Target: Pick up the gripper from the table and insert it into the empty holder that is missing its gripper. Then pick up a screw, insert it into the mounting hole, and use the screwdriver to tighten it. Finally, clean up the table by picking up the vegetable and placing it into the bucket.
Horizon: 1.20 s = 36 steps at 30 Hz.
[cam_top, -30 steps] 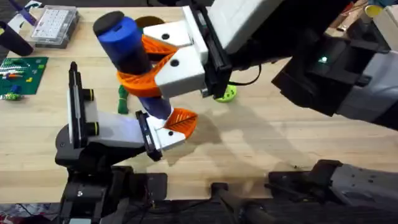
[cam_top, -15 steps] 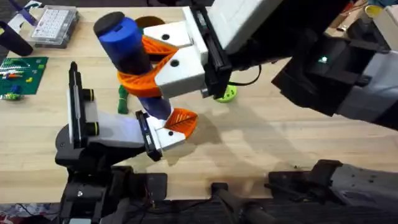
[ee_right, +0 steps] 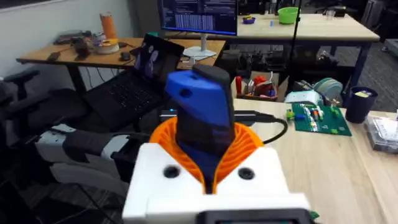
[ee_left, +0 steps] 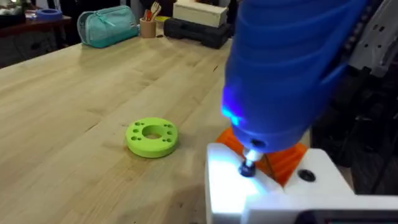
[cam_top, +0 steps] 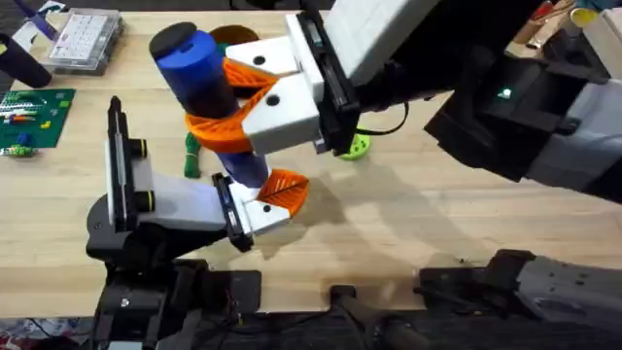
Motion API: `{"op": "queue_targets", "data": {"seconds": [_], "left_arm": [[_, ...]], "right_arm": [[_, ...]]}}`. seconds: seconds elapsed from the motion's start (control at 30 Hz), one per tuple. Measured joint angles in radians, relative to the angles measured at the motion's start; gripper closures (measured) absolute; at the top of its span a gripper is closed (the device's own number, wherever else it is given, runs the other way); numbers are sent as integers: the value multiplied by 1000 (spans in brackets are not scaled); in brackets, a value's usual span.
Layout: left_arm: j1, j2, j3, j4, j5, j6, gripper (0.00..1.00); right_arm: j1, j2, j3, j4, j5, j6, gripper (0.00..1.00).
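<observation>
My right gripper (cam_top: 219,97) reaches across the table and is shut on the blue screwdriver (cam_top: 199,68), orange pads wrapped around its body; the right wrist view shows the same grip (ee_right: 208,162) on the screwdriver (ee_right: 202,112). The tool stands tilted, tip down, over the left gripper (cam_top: 258,204). There its lit bit rests on a small dark screw (ee_left: 247,169) set in the white gripper piece (ee_left: 249,193) with an orange pad. The dark green vegetable (cam_top: 191,156) lies on the table beside the left arm. The orange bucket (cam_top: 231,35) peeks out behind the right gripper.
A lime-green disc (cam_top: 355,146) lies mid-table, also seen from the left wrist (ee_left: 152,135). A clear parts box (cam_top: 86,39) and a green circuit board (cam_top: 34,117) sit at the far left. The right arm's bulk covers the right half.
</observation>
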Motion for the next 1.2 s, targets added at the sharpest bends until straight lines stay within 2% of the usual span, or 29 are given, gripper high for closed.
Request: {"op": "queue_targets", "data": {"seconds": [0.47, 0.97, 1.1, 1.2], "left_arm": [[0, 0, 0, 0, -1, 0, 984], [0, 0, 0, 0, 0, 0, 984], [0, 0, 0, 0, 0, 0, 984], [0, 0, 0, 0, 0, 0, 984]], "right_arm": [[0, 0, 0, 34, 0, 3, 959], [-14, 0, 0, 98, 0, 79, 958], [-38, -1, 11, 80, -6, 111, 959], [-73, -3, 42, 4, -7, 121, 958]]}}
